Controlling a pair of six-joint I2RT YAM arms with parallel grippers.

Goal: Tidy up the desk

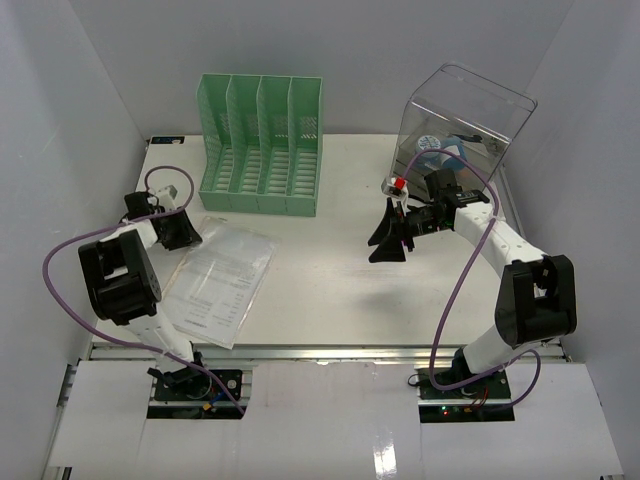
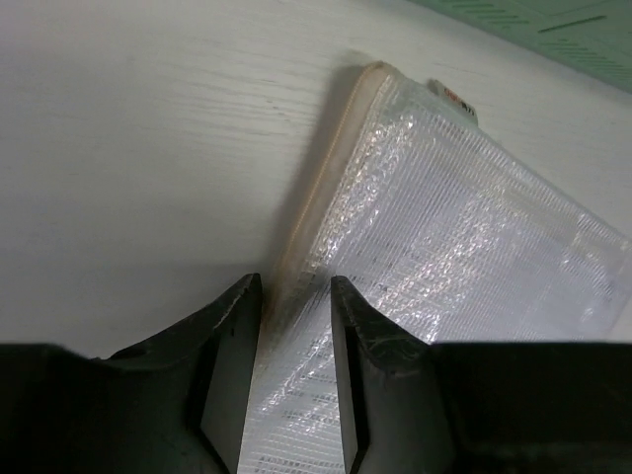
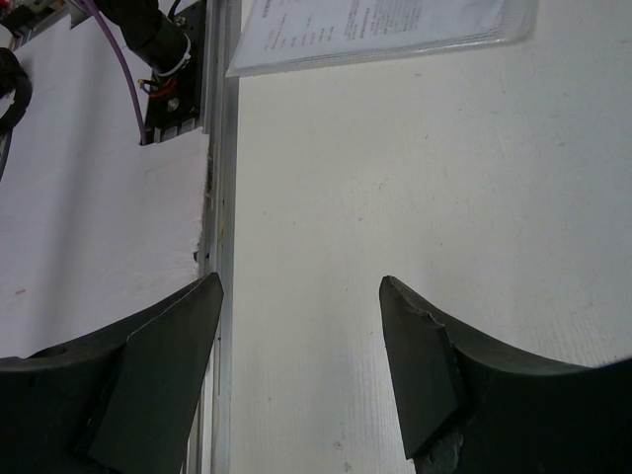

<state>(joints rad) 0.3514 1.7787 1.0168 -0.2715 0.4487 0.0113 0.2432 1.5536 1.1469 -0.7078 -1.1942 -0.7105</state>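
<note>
The desk is a white tabletop with a silver rail along its near edge. A clear mesh document pouch with printed sheets inside lies flat at the front left. My left gripper is at the pouch's far left corner. In the left wrist view its jaws stand narrowly apart, straddling the pouch's beige edge, with nothing pinched. My right gripper hangs open and empty over the desk's middle right. In the right wrist view it has bare desk beneath it.
A green four-slot file organizer stands at the back, left of centre. A clear plastic box with blue items inside stands at the back right.
</note>
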